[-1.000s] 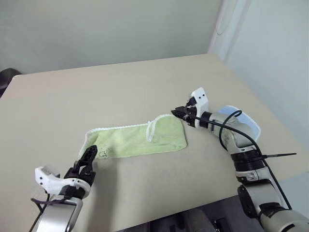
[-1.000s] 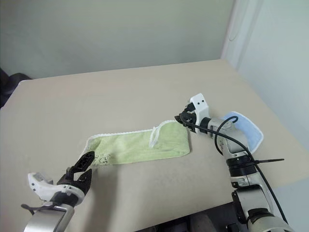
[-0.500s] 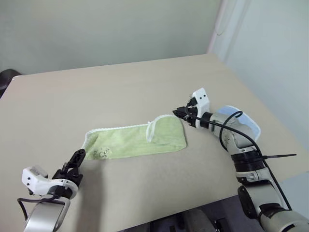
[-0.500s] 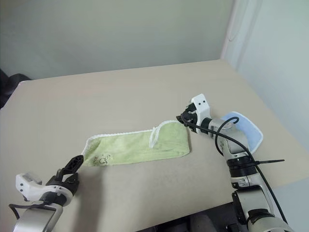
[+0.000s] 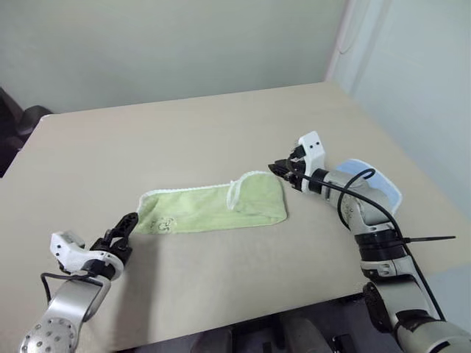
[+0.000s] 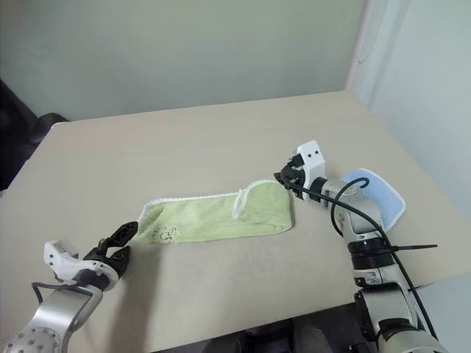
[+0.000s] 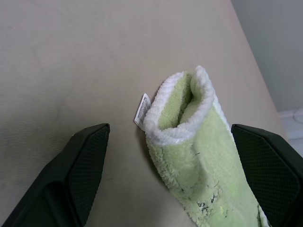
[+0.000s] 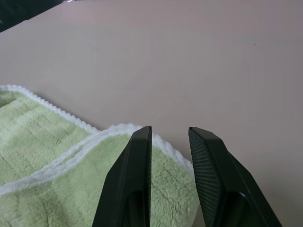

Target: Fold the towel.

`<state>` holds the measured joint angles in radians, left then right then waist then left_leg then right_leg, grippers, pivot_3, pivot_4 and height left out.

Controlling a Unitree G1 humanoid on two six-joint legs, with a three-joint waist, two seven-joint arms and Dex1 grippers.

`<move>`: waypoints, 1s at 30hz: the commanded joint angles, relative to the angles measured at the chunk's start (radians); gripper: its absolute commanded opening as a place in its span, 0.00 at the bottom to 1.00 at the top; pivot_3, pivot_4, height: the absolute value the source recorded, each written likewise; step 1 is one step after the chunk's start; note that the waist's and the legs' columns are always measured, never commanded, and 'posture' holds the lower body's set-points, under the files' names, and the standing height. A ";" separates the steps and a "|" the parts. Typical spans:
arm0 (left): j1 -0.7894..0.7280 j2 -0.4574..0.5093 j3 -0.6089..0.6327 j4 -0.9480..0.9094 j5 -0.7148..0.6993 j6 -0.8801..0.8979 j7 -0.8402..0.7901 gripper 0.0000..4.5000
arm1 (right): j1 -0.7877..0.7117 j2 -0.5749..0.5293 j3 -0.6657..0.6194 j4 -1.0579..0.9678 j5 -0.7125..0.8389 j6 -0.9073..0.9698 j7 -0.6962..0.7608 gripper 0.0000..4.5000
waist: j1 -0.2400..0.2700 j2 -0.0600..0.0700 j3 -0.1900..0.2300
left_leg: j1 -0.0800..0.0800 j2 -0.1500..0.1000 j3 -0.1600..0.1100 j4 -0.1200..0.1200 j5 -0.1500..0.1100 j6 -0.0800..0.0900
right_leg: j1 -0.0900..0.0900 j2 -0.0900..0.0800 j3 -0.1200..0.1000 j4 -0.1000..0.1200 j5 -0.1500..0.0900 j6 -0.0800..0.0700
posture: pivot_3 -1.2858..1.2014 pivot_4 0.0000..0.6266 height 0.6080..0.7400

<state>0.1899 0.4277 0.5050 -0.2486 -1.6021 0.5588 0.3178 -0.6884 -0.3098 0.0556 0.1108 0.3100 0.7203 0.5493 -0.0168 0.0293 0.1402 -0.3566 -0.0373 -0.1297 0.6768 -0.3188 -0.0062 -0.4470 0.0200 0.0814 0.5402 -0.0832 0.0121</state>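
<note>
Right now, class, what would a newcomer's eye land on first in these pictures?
The lime-green towel, lying as a long folded strip mid-table. Next, the left tool, fingers wide apart, at the towel's left end, and the right tool, fingers slightly apart, at its far right corner. A light blue cloth lies under the right arm.

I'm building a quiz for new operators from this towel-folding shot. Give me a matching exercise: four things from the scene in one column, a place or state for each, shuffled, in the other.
Things:
1. towel
2. left gripper
3. right gripper
4. blue cloth

Places or states:
A. jaws wide open, just short of the towel's near-left end
B. lies under the right forearm, by the table's right edge
C. long folded strip on the table
D. fingers narrowly apart above the towel's far-right corner

Pairs: 1-C, 2-A, 3-D, 4-B
</note>
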 commanded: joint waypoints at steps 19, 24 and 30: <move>-0.134 -0.066 -0.049 0.150 0.101 0.145 -0.084 0.88 | -0.015 -0.002 -0.020 -0.045 0.001 0.001 -0.023 0.29 | 0.029 0.002 0.000 | -0.001 -0.001 0.000 -0.002 0.001 0.001 | 0.006 -0.003 0.001 0.000 0.000 0.000 | 0.52 0.24 1.00; -0.155 -0.094 -0.019 0.123 0.090 0.131 -0.093 0.48 | -0.009 -0.003 -0.016 -0.046 -0.006 -0.005 -0.027 0.29 | 0.023 -0.001 0.001 | -0.001 -0.001 0.000 -0.002 0.001 0.001 | 0.005 -0.003 0.001 -0.001 -0.001 0.001 | 0.52 0.24 1.00; -0.163 -0.098 -0.002 0.091 0.082 0.135 -0.121 0.00 | -0.003 0.005 -0.008 -0.059 -0.002 0.001 -0.030 0.29 | 0.017 -0.007 0.002 | 0.000 0.000 0.000 -0.002 0.010 0.001 | 0.005 -0.001 0.000 0.000 -0.001 0.001 | 0.52 0.24 1.00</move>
<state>0.0265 0.3300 0.4979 -0.1533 -1.5099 0.6825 0.2099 -0.6831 -0.3086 0.0535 0.1026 0.3081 0.7274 0.5284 0.0005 0.0220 0.1422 -0.3561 -0.0372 -0.1300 0.6751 -0.3079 -0.0041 -0.4423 0.0186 0.0811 0.5405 -0.0842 0.0136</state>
